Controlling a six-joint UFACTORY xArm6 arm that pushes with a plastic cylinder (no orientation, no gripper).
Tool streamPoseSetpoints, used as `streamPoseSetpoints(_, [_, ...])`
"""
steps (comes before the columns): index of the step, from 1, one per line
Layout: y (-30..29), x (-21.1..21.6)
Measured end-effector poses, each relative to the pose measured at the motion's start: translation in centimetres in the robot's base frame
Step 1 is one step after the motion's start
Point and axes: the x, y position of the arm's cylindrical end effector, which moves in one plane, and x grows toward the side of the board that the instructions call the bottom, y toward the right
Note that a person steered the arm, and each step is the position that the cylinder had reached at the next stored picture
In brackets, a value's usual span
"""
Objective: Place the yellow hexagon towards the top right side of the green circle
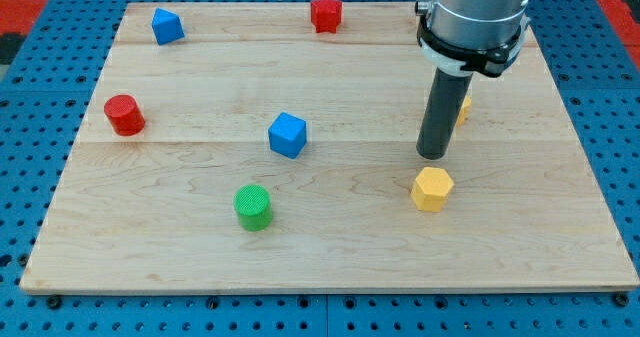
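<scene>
The camera view looked down on a pale wooden board (330, 257) made of jointed planks with visible grain, resting on a blue perforated base (40, 87) dotted with regular holes. My tip (432, 156), the lower end of a smooth dark cylindrical rod under a grey metal collar, stood right of the board's middle, just above the yellow hexagon (432, 189) and apparently a little apart from it; being a plain rod, it had nothing to open or close and held nothing. The yellow hexagon, a ridged, matte block, sat toward the board's bottom right. The green circle (253, 207), a short ribbed cylinder, lay well to its left, near the bottom edge. A blue cube (287, 135) sat near the board's centre, tilted so one corner faced the view. A red cylinder (124, 114) stood near the left edge, a second blue block (166, 25) of angular shape near the top left corner, and a red star (326, 13) at the top edge. Another yellow block (463, 107) showed partly behind the rod, its shape hidden.
</scene>
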Motion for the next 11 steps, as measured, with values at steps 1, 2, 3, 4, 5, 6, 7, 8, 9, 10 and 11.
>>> streamPoseSetpoints(1, [-4.3,0.0])
streamPoseSetpoints(2, [-8.4,-0.1])
streamPoseSetpoints(3, [-0.3,-0.2])
streamPoseSetpoints(4, [6.5,4.2])
streamPoseSetpoints(5, [2.1,8.5])
streamPoseSetpoints(6, [-2.3,4.9])
streamPoseSetpoints(7, [0.1,0.9])
streamPoseSetpoints(8, [-4.2,0.5])
streamPoseSetpoints(9, [-14.4,2.4])
streamPoseSetpoints(10, [-16.3,1.9])
streamPoseSetpoints(11, [-14.1,2.8])
